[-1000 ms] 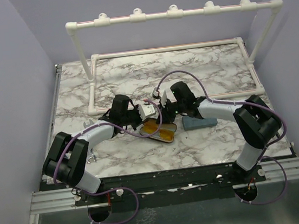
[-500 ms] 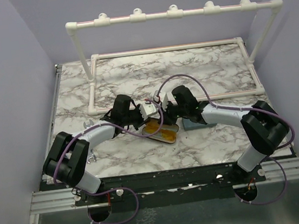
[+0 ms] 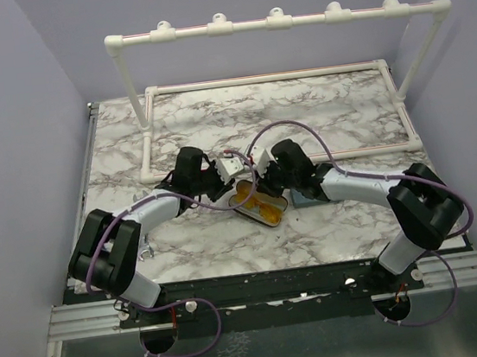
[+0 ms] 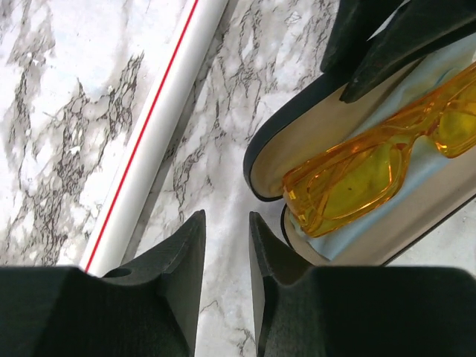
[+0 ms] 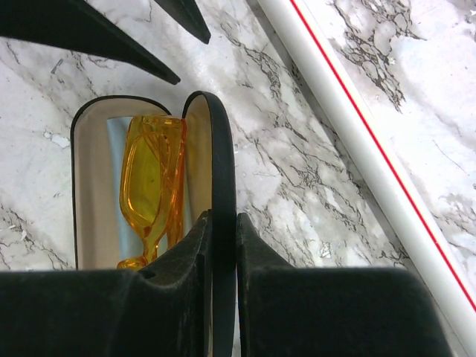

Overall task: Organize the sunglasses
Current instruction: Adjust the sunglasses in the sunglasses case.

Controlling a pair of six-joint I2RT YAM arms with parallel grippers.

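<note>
The yellow-orange sunglasses lie folded inside an open black oval case at the middle of the marble table. My right gripper is shut on the edge of the case's upright lid, with the sunglasses just left of its fingers. My left gripper is open over bare marble, with nothing between its fingers. It sits just left of the case's rounded end and the sunglasses. In the top view both grippers meet over the case, the left gripper facing the right gripper.
A white pipe frame stands on the far half of the table; its low bar passes close beside both grippers, as the right wrist view of the bar confirms. A sliver of the grey-blue case shows under the right arm.
The left gripper has opened and now stands empty beside the case. The right gripper has shifted slightly right at the case lid and closed a little on it.
</note>
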